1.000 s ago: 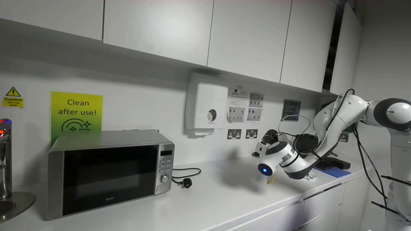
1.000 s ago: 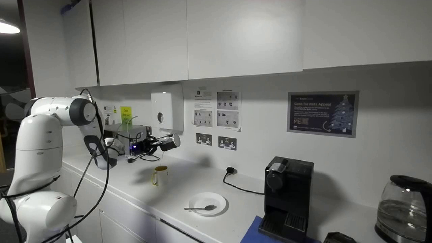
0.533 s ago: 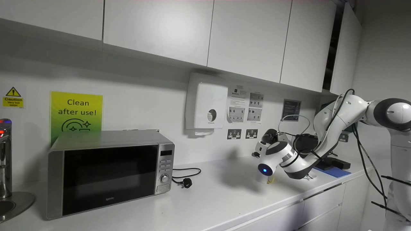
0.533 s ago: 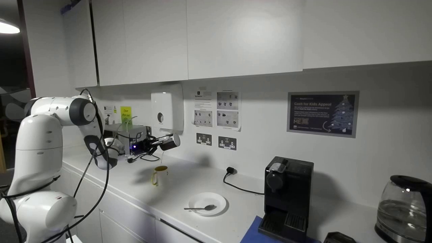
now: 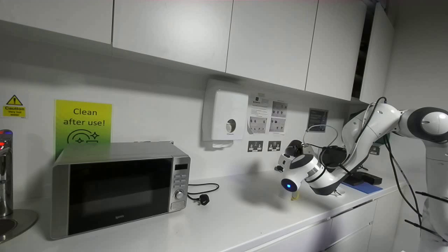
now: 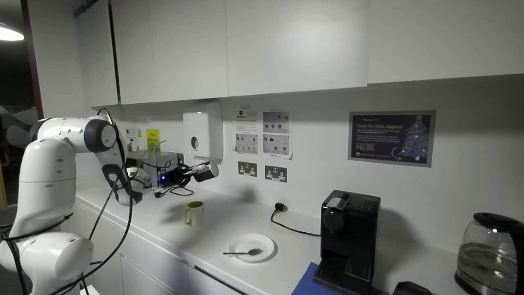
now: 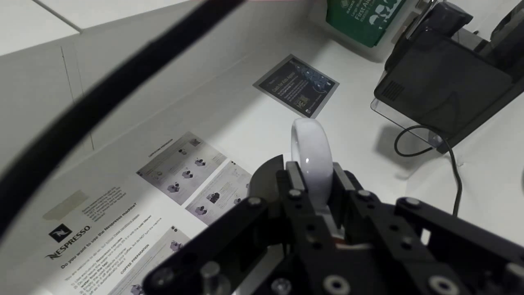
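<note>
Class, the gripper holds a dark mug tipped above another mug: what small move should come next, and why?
Probably rotate the gripper gently to bring the dark mug back toward upright. It is gripped by its white handle and tipped above the white mug, yet the thin stream visible between them moments ago no longer shows, suggesting the pour has stopped.

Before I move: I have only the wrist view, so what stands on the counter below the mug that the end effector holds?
Observer: A yellow-handled mug stands upright there; it shows in both exterior views.
Operator: And how does the one I'm gripping sit?
Observer: In an exterior view, the held mug is tipped over on its side.
Operator: Anything else out along there?
Observer: A white plate, with a spoon on it, lies between the lower mug and the coffee machine.
</note>
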Tool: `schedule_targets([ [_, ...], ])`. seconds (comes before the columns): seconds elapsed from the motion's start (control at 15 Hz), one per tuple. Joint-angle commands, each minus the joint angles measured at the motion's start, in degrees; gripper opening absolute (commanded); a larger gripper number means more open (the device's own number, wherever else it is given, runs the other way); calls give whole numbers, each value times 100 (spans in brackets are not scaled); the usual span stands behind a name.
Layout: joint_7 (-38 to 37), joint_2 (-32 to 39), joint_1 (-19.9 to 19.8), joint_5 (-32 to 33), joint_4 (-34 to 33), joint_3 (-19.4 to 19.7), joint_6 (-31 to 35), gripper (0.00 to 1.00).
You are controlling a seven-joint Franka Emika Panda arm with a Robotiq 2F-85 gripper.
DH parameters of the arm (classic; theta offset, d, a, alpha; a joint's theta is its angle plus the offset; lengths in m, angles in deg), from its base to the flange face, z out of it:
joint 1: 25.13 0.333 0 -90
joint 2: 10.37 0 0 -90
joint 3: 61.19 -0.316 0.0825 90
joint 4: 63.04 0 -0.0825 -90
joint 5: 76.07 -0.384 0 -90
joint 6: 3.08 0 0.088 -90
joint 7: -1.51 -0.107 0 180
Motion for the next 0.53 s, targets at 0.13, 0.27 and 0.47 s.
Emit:
schedule_targets([
  [0.13,-170,-41,4,230,66,-29,-453,5],
  [0.27,-168,-36,4,226,65,-30,-496,5],
  [0.47,-166,-29,5,227,59,-32,-516,5],
])
